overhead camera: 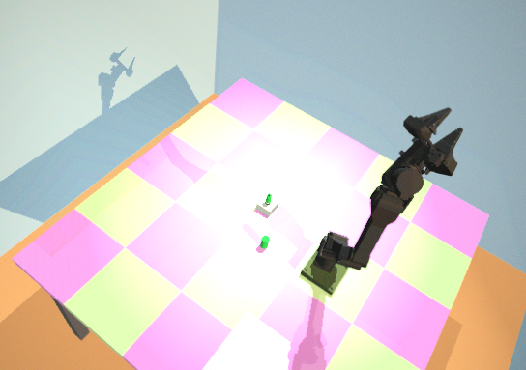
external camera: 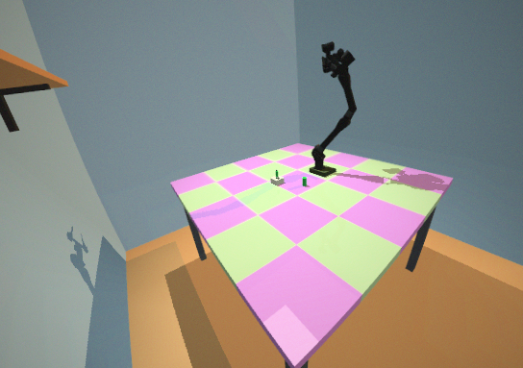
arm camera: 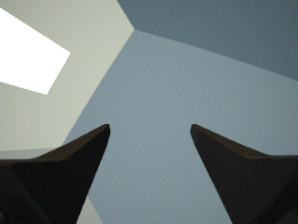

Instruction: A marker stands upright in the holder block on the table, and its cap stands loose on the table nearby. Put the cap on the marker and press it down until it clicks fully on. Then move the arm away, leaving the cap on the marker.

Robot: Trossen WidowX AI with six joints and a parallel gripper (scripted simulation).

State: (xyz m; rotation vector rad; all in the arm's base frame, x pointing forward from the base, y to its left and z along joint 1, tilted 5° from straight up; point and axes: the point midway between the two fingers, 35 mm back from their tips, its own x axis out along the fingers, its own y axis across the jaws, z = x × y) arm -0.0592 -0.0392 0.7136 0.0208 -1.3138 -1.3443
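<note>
Green cap (overhead camera: 264, 241) stands upright (loose) near the marker (overhead camera: 268, 198).

The gripper (overhead camera: 450, 121) is raised high above the far right part of the table (overhead camera: 97, 285), its fingers spread wide with only wall seen between them in the wrist view; open air is left over the whole middle of the top. Only two low obstacles are found there: the marker (overhead camera: 268, 198) upright in its holder block (overhead camera: 266, 210), and the cap (overhead camera: 264, 241) standing apart on the near side; a passable gap is left between them; the base plate (overhead camera: 338, 285) stands to their right.
</note>
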